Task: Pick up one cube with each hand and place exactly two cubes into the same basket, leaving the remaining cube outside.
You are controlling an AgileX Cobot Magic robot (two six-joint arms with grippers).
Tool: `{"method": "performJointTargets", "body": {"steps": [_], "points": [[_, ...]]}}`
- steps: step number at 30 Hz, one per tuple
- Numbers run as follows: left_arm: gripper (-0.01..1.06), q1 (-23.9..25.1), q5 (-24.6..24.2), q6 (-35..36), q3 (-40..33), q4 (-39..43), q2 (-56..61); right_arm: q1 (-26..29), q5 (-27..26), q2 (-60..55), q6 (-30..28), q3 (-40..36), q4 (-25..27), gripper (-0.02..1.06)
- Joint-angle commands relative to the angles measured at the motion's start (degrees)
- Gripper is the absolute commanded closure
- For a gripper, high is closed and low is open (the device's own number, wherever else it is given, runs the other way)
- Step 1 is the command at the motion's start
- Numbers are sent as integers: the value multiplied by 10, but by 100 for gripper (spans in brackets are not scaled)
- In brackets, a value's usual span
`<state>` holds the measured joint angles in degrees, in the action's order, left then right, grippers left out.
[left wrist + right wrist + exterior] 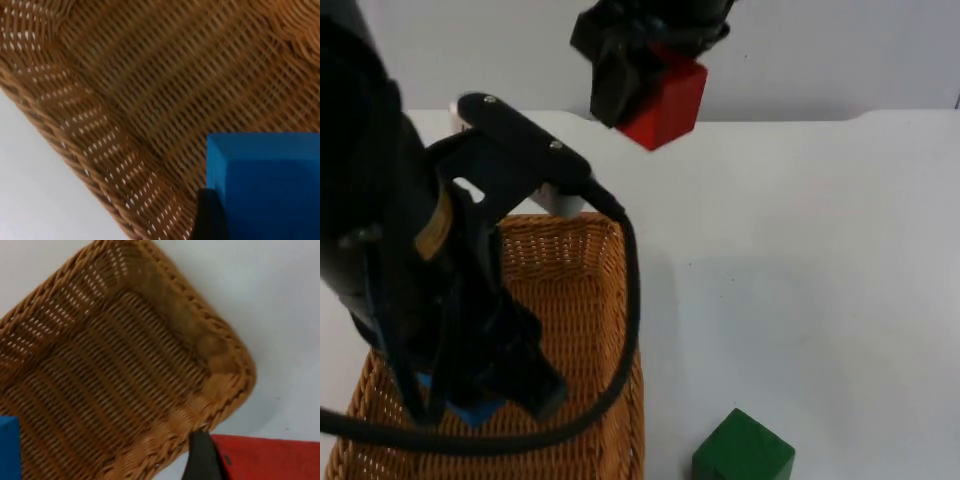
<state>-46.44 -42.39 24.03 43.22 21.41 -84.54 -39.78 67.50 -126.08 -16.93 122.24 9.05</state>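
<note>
My left gripper is above the wicker basket, shut on a blue cube. In the left wrist view the blue cube hangs well above the basket floor, with a black fingertip against its side. High at the back of the table, my right gripper is shut on a red cube, beyond the basket's far end. The right wrist view looks down on the basket, with the red cube at the fingertip and the blue cube at the edge.
A green cube sits on the white table near the front edge, to the right of the basket. The left arm's bulk covers much of the basket's left side. The grey partition wall closes the table at the back.
</note>
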Motion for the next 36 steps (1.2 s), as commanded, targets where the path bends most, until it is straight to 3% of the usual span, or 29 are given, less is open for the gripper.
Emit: {"method": "performJointTargets", "body": {"steps": [1, 15, 22, 25, 26, 28, 36], "points": [[105, -1, 7, 16, -8, 0, 14, -12, -23, 3, -7, -16, 3, 105], [105, -1, 9, 21, -16, 2, 20, -61, -127, 1, -7, -102, 23, 105], [105, -1, 53, 63, -91, 4, 23, -61, -179, 1, -22, -131, 50, 105], [105, -1, 89, 67, -102, 4, 23, -67, -195, 1, -22, -144, 53, 105], [105, -1, 129, 68, -105, 4, 23, -68, -206, 1, -22, -150, 50, 105], [105, -1, 159, 68, -105, 4, 23, -74, -210, -3, -31, -154, 54, 105], [105, -1, 159, 69, -110, 25, 21, -77, -224, -38, -39, -155, 63, 105]]}}
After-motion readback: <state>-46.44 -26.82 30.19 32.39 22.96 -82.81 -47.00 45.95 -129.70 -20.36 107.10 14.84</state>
